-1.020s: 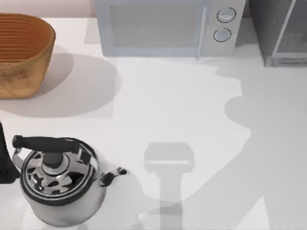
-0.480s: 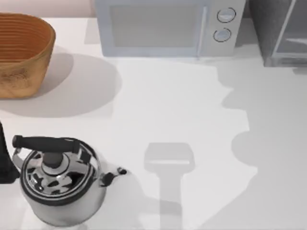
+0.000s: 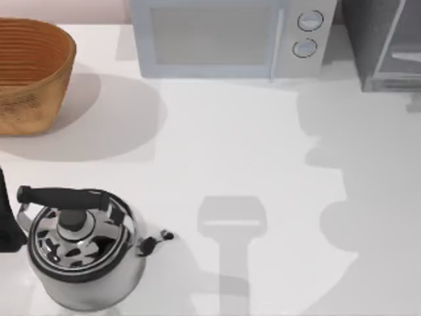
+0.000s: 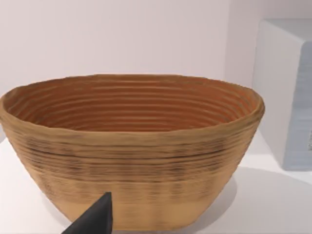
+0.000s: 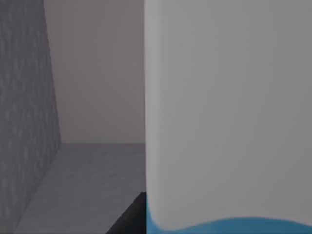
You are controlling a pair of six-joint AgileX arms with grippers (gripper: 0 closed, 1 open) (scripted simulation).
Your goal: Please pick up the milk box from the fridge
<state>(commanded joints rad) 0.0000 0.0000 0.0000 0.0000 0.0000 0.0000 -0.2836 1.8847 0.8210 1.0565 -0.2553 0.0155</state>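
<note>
Milk box [image 5: 224, 112] stands inside the fridge [image 3: 381, 46] at the worktop's [image 3: 250, 151] far right corner, looming right before the right wrist camera; it looks light, stiff-sided and smooth, best pinched across its flat side walls. Whether the right tool is released or clenched, I cannot tell. The left arm sits parked facing the basket [image 4: 131, 146].

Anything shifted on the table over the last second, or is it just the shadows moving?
Only the large shadow at the table's right side changed: its edge slid further toward the right and its outline reshaped. In the fridge, the pale shape behind the door panel shifted slightly. The basket, kettle and microwave stayed put.
</note>
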